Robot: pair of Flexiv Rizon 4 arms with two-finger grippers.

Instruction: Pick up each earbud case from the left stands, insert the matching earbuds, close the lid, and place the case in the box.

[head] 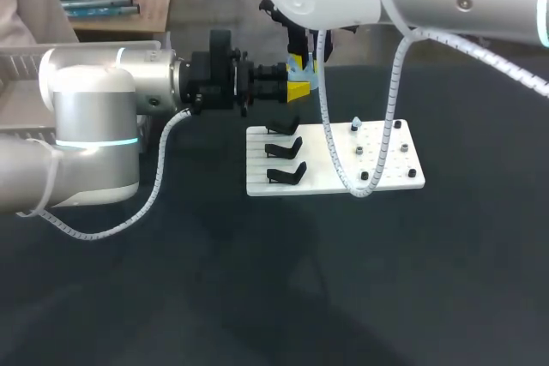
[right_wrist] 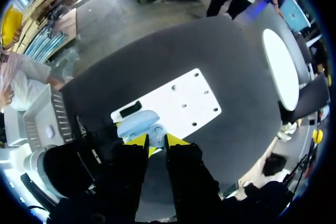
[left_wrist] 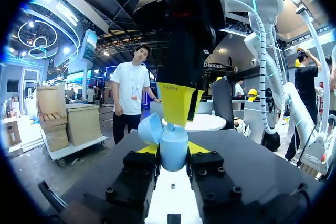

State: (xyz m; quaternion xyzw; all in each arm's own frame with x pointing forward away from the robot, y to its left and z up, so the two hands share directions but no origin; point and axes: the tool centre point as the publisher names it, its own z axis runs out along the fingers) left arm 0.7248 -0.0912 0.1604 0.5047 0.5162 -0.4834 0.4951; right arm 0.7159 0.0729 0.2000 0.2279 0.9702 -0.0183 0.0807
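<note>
Presumably light and slippery, the pale blue plastic earbud case [left_wrist: 174, 142] is clamped at its base by the left gripper [left_wrist: 172, 150]; the right gripper [right_wrist: 156, 139] is closed too.

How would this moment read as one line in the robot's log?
step: likely earbud insertion | left gripper: shut on open blue earbud case | right gripper: over case | black stands: empty
</note>
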